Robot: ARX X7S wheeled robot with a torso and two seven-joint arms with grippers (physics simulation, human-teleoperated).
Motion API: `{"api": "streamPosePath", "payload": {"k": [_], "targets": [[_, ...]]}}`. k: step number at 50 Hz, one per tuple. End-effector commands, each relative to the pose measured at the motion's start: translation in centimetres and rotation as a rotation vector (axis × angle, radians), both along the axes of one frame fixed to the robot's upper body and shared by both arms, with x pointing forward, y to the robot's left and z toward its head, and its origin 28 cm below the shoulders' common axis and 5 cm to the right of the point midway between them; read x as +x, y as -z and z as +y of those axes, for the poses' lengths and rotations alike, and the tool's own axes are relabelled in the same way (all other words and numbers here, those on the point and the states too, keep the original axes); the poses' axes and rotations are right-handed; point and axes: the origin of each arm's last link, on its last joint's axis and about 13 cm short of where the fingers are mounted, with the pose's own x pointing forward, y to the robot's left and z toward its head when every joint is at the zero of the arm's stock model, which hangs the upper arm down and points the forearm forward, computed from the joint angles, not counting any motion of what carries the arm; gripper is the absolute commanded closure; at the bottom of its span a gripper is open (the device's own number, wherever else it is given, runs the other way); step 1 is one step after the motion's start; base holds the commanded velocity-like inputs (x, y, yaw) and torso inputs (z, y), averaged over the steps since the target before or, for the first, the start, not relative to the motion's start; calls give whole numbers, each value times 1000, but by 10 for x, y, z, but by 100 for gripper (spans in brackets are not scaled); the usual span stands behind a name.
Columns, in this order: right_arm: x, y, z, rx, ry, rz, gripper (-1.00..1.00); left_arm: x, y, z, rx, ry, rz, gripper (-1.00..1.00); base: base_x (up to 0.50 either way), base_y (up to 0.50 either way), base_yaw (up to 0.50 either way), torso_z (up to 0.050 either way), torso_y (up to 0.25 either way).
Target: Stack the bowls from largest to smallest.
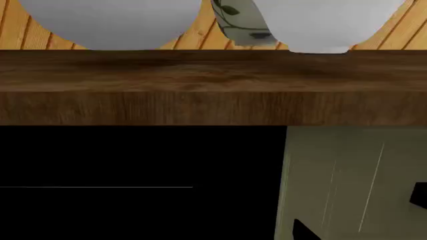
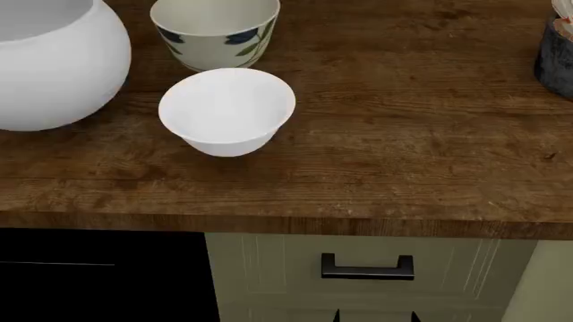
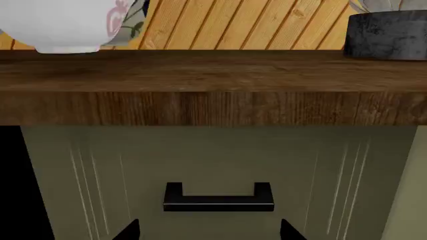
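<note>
Three bowls on the counter; neither claw reaches them.

Left wrist view: the large white bowl fills the upper left of the frame, the small white bowl the upper right, the printed bowl between and behind them, all on the wooden countertop. No claw fingers are clearly visible, so I cannot tell their state.
Head view: the large bowl sits at upper left, the printed bowl at top centre, the small bowl just in front of it and apart from both. A dark pot stands at the right edge; a drawer handle shows below. Two dark claw finger tips appear, spread, at the bottom edge.
Right wrist view: the small bowl is at upper left; dark finger tips at the bottom edge stand spread, below the counter, well apart from the bowls.
</note>
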Motion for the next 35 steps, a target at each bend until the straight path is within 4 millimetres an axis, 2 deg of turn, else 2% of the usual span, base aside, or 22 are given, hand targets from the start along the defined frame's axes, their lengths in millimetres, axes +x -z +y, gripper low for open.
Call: {"api": "streamPosePath", "payload": {"k": [1, 14, 35], "targets": [[0, -1, 1, 0, 0, 0, -100, 0, -2, 0, 0, 0, 0, -100, 0, 0, 0, 0, 0], [0, 1, 1, -4, 3, 2, -100, -1, -2, 1, -40, 34, -13, -100, 0, 0, 0, 1, 0], [1, 0, 1, -11, 1, 7, -100, -3, -3, 2, -55, 46, -33, -100, 0, 0, 0, 49, 0]]}}
